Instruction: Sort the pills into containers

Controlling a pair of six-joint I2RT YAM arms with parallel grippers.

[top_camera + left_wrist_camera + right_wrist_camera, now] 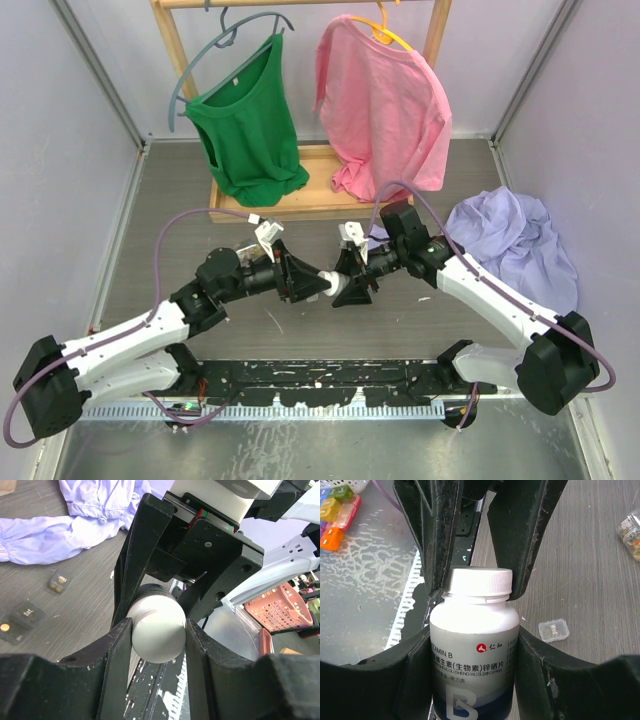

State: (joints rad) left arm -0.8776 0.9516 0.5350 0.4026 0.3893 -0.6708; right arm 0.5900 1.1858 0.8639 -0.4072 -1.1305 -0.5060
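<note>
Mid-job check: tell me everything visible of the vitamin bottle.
The vitamin bottle is white plastic with a ribbed white screw cap, still on. Its label reads VITAMIN B, with Chinese text, a red logo and a dark blue band. It lies roughly level above the table, body clamped in the right gripper, cap in the left gripper.

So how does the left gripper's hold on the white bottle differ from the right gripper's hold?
The left gripper clamps the ribbed white cap, while the right gripper clamps the labelled body of the bottle. In the top view the left gripper reaches in from the left and the right gripper from the right, so they face each other. Both are shut on the same bottle.
</note>
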